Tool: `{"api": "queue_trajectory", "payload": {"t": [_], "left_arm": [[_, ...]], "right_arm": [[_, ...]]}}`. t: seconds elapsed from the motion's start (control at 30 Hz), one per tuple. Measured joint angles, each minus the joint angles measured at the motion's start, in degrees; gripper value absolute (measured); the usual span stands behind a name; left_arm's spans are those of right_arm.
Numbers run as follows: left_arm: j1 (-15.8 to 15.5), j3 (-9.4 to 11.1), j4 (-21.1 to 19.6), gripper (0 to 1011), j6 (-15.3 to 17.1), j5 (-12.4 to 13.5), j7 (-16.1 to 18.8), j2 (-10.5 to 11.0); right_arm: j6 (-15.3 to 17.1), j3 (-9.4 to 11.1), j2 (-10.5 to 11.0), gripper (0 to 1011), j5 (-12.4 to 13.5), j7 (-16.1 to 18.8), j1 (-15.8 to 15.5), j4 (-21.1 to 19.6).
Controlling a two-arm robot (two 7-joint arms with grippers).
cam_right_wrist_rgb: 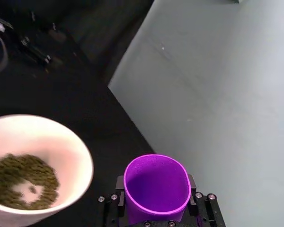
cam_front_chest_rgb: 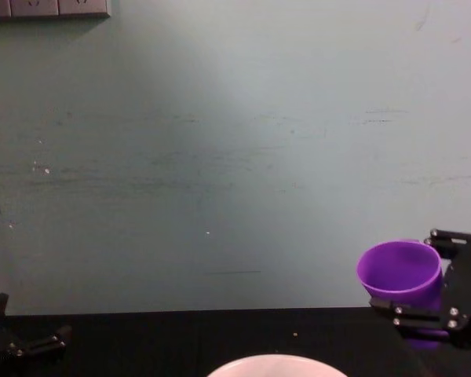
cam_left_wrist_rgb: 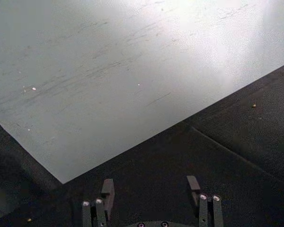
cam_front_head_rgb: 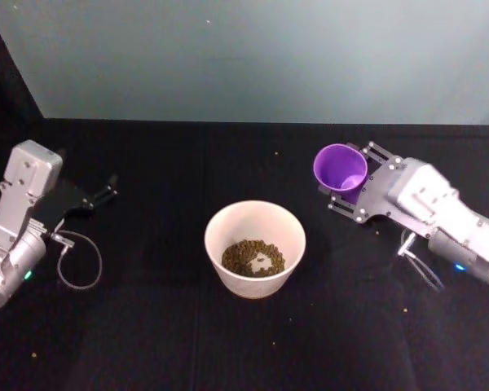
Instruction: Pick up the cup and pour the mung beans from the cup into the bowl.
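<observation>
Head view: right hand grips the cup beside the bowl; left hand open.

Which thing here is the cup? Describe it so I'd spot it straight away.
Start at the wide white bowl of beans in the middle of the black table. Look to its right and a bit farther back: the right gripper holds the cup. It is the only purple thing there, small, handleless and apparently empty.

A black worktop carries the bowl near its middle, mung beans inside; tiny specks, perhaps stray beans, dot its surface.
</observation>
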Motion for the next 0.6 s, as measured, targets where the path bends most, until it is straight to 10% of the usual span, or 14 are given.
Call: {"api": "queue_trajectory", "payload": {"t": [0.6], "left_arm": [[0.0,0.0,0.0,1000,0.0,0.0,0.0,0.0]], "right_arm": [[-10.6,1.7,-1.7,733,18.7,13.8,0.5,13.5]]}}
